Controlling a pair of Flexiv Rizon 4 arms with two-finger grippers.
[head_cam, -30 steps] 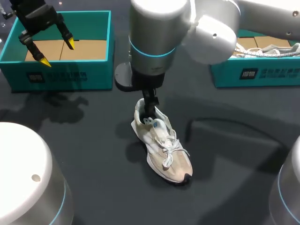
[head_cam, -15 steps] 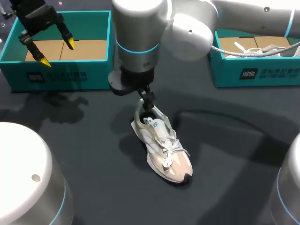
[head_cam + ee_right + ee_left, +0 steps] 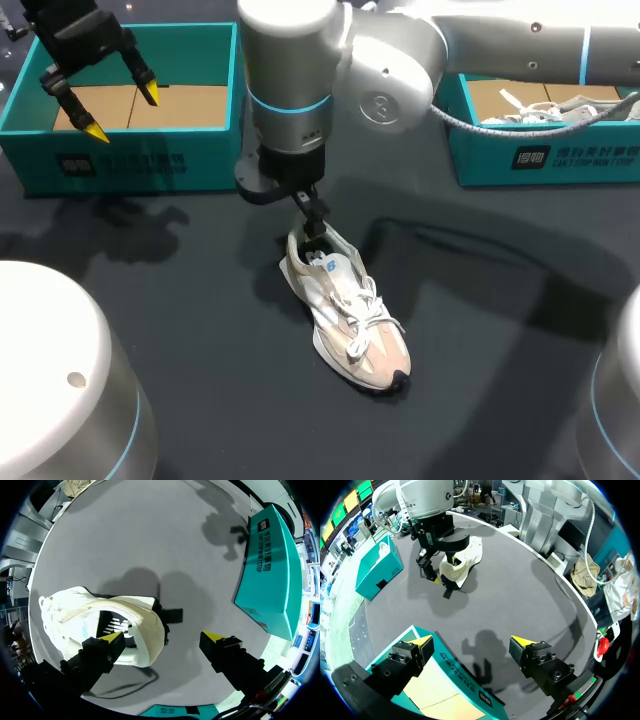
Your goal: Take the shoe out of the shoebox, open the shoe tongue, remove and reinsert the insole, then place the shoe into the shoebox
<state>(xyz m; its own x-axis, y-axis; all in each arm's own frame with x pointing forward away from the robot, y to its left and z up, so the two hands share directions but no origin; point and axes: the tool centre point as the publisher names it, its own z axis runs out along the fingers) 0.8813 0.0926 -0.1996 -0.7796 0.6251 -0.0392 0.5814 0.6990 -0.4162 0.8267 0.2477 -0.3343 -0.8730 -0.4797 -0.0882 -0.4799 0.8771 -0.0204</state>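
Evidently the right gripper [image 3: 162, 637] is hovering spread over the shoe [image 3: 345, 310] lying mid-table, its fingers straddling the heel, likely lining up for the insole. The left gripper [image 3: 122, 112] is hanging spread above the left shoebox [image 3: 215, 150], keeping clear. Two shoeboxes are showing, and two shoes: the second shoe [image 3: 560, 108] is lying in the right shoebox [image 3: 560, 160].

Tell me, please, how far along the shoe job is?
Done: the shoe stands out on the table. In hand: the right gripper, open, straddles its heel collar, one finger over the opening. Remaining, likely: insole out and back, then return to the empty shoebox under the open left gripper.
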